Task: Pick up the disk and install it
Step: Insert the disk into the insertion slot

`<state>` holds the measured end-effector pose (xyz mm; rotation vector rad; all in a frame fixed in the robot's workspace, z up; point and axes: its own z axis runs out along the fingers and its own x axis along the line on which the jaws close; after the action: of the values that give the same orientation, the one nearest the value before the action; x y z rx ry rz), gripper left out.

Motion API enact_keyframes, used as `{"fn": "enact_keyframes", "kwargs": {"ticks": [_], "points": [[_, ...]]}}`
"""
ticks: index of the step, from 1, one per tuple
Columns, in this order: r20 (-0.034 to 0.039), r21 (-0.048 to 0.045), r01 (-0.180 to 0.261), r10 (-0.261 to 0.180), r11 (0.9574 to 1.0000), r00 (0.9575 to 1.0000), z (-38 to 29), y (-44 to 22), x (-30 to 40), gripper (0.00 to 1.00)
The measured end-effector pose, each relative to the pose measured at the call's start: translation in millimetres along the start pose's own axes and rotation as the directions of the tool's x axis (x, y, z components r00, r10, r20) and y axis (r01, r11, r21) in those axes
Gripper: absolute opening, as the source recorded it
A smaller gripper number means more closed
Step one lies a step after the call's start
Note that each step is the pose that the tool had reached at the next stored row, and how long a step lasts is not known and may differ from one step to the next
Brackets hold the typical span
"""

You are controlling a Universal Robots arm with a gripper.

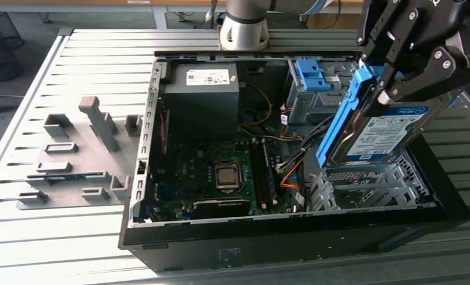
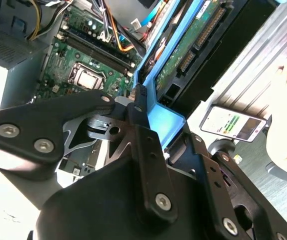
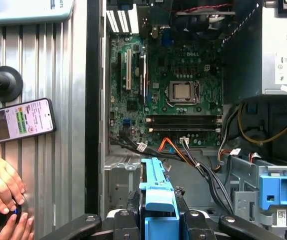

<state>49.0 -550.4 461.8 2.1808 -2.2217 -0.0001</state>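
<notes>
Nearest us: black front wall of the open PC case [image 1: 298,240] on the bench [image 1: 28,249]. From the exterior view's left: grey fixture plate [image 1: 68,160], motherboard [image 1: 218,172], drive cage [image 1: 369,184]. Far right, gripper [image 1: 409,83], jaws clamped on the top end of the disk [image 1: 385,133] across its blue rails [image 1: 341,119]. Disk hangs below the jaws, long axis steeply tilted, lower end at the cage top. We can't tell if it's touching. We read it as not seated.

The tool [image 3: 158,220] clamps the disk [image 3: 156,186] by its blue rail over the open computer case [image 3: 94,125] and its motherboard [image 3: 173,90], while a phone [image 3: 19,120] lies on the tabletop [image 3: 68,160] beside the case, near a person's hand [image 3: 1,185].
</notes>
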Motion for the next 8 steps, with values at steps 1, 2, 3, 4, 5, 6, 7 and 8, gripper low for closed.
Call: {"fn": "enact_keyframes", "kwargs": {"ticks": [1, 2, 3, 4, 5, 6, 7, 8], "points": [[0.0001, 0.0, 0.0, 0.0, 1.0, 1.0, 1.0, -1.3, 0.0, 0.36], [0.0, 0.0, 0.0, 0.0, 1.0, 1.0, 2.1, -3.0, 0.0, 0.36], [-0.0001, 0.0, 0.0, 0.0, 1.0, 1.0, 3.1, -4.7, 0.0, 0.36], [-0.0001, 0.0, 0.0, 0.0, 1.0, 1.0, 4.1, -6.3, 0.2, 0.36], [0.0, 0.0, 0.0, 0.0, 1.0, 1.0, 5.1, -7.7, 0.4, 0.36], [0.0, 0.0, 0.0, 0.0, 1.0, 1.0, 6.1, -9.0, 0.8, 0.36], [-0.0001, 0.0, 0.0, 0.0, 1.0, 1.0, 7.0, -10.3, 1.2, 0.36], [-0.0001, 0.0, 0.0, 0.0, 1.0, 1.0, 7.9, -11.6, 1.5, 0.36]]}}
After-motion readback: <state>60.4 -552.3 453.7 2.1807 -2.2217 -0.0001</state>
